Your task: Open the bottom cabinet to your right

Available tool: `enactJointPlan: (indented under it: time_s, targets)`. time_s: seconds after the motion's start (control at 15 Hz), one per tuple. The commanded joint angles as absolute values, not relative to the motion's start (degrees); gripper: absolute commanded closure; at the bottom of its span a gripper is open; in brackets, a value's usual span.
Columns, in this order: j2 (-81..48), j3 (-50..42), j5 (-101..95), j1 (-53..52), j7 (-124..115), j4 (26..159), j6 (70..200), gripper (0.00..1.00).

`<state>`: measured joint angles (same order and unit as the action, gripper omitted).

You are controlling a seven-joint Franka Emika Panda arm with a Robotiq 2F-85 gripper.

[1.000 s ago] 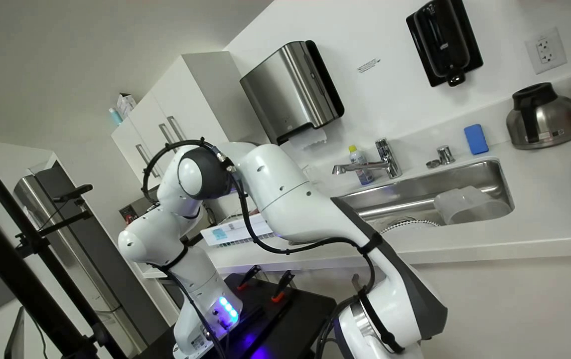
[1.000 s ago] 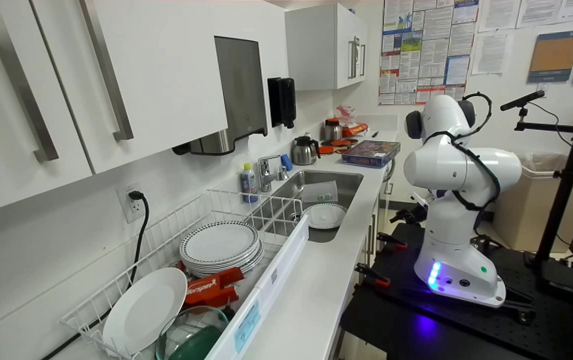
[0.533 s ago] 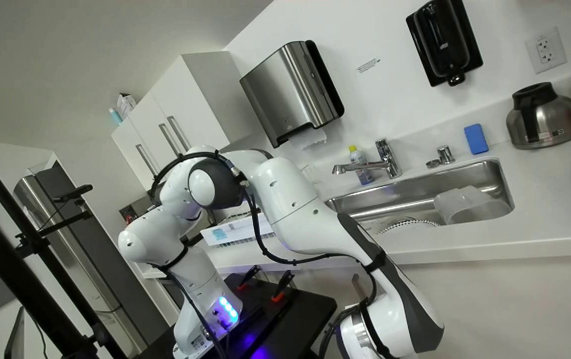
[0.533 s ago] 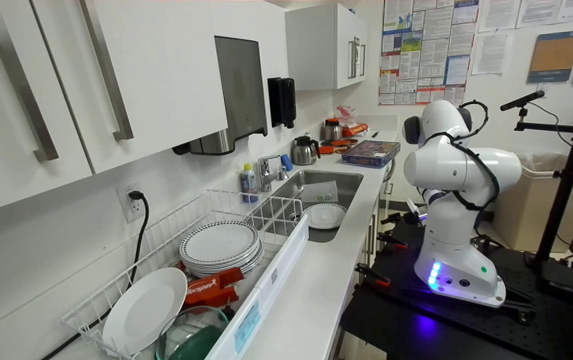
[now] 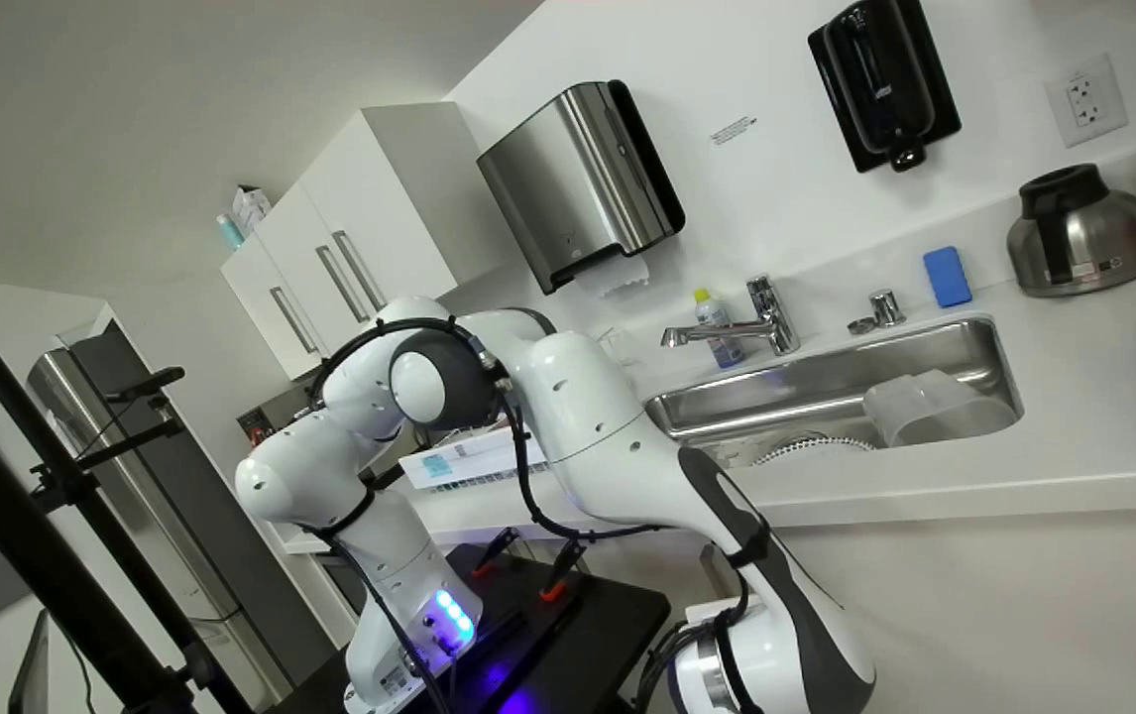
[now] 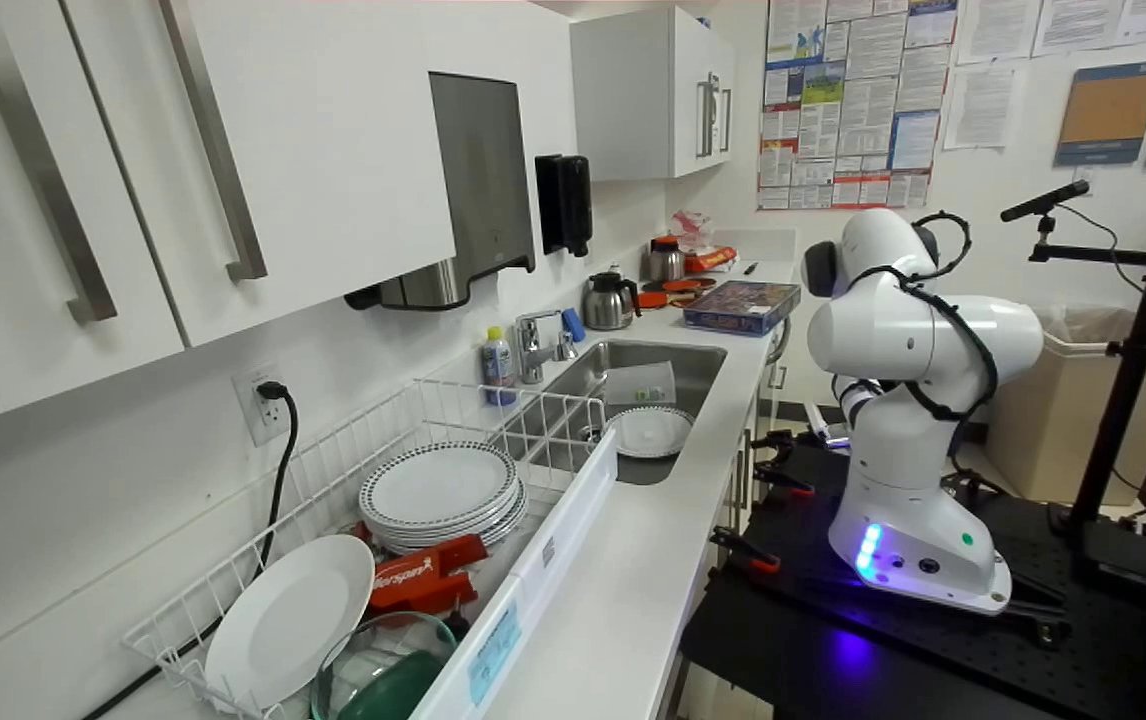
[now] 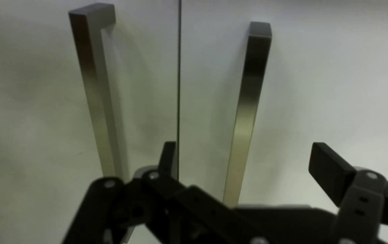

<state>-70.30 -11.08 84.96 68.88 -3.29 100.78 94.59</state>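
The bottom cabinet's flat white doors fill the wrist view, with the right door point(image 7: 302, 101) and left door point(image 7: 28, 101) meeting at a thin dark seam; both look shut. Each has a vertical silver bar handle, the right handle point(image 7: 246, 118) and the left handle point(image 7: 94, 88). My gripper point(image 7: 243, 156) is open and empty. The right handle shows between its fingertips in the picture; I see no contact and cannot tell the depth. The left finger overlaps the seam. In an exterior view the dark gripper point(image 6: 775, 447) is close to the cabinet front; elsewhere it is hidden behind my arm.
A white counter point(image 6: 583, 590) with a sink point(image 5: 1004, 382) runs above the cabinet. A dish rack point(image 6: 558, 500) holds plates. A black table point(image 6: 783, 640) carries my arm's base, with black clamps point(image 6: 745, 548) on its edge. A black stand point(image 6: 1133, 350) rises beside the arm.
My arm has lowered, its elbow and forearm sinking in both exterior views. The gripper has moved toward the cabinet front. Cabinet and other objects look unchanged.
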Motion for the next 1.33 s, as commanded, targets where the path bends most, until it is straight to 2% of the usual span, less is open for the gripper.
enactJointPlan:
  time_s: [0.0, 1.27]
  targets:
    - [-70.66, -11.58, 88.36, 68.01, -2.35, 101.36, 92.07, 0.0]
    - [-71.08, -12.14, 97.19, 66.38, -3.19, 104.24, 88.19, 0.0]
